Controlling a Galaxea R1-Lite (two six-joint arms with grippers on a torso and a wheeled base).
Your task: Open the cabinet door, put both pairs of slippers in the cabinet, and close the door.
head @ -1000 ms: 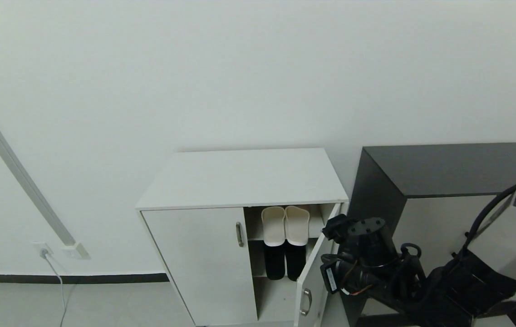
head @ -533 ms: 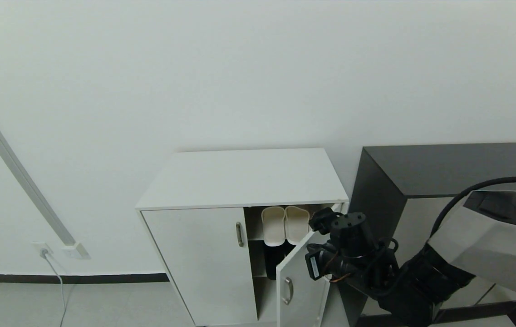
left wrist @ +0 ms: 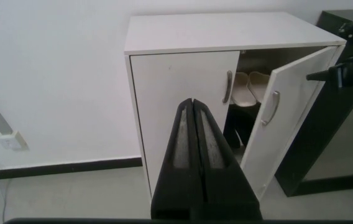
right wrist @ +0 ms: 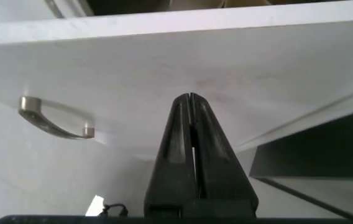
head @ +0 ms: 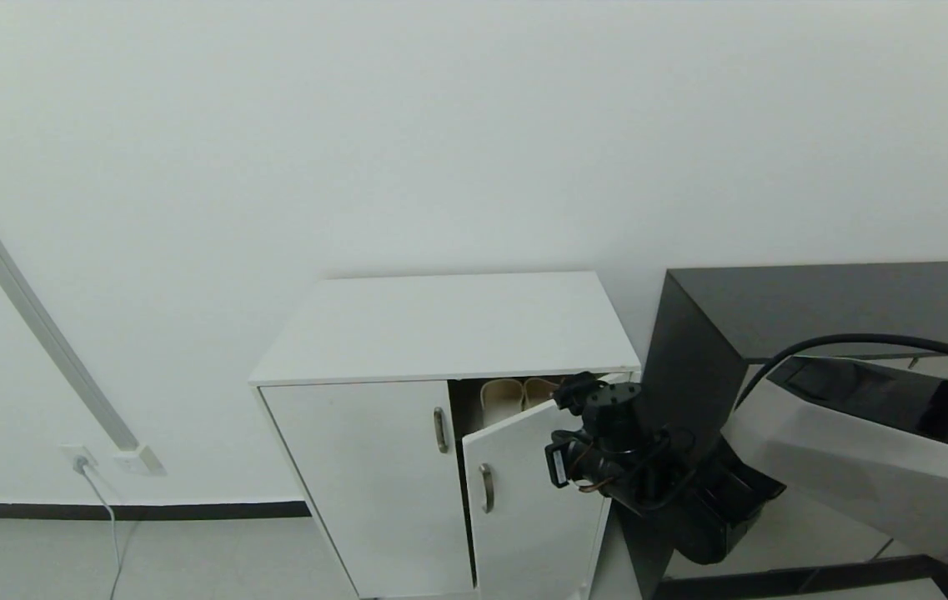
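One unreadable label [head: 558, 469] near right gripper [right wrist: 192, 98] at cabinet door [head: 536, 492].

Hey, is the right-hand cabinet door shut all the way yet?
No, the right door stands ajar, and the pale slippers inside show through the gap along its top edge.

R arm [head: 874, 442]: silver-white shell, blk wrist.
Head view, 4 o'clock: glossy shell w/ dark top panel; blk cable [head: 857, 337] arcs above at 3; wrist has white label [head: 558, 469], thin red wires. Left gripper [left wrist: 192, 102], right gripper [right wrist: 192, 98]: blk tapered fingers.
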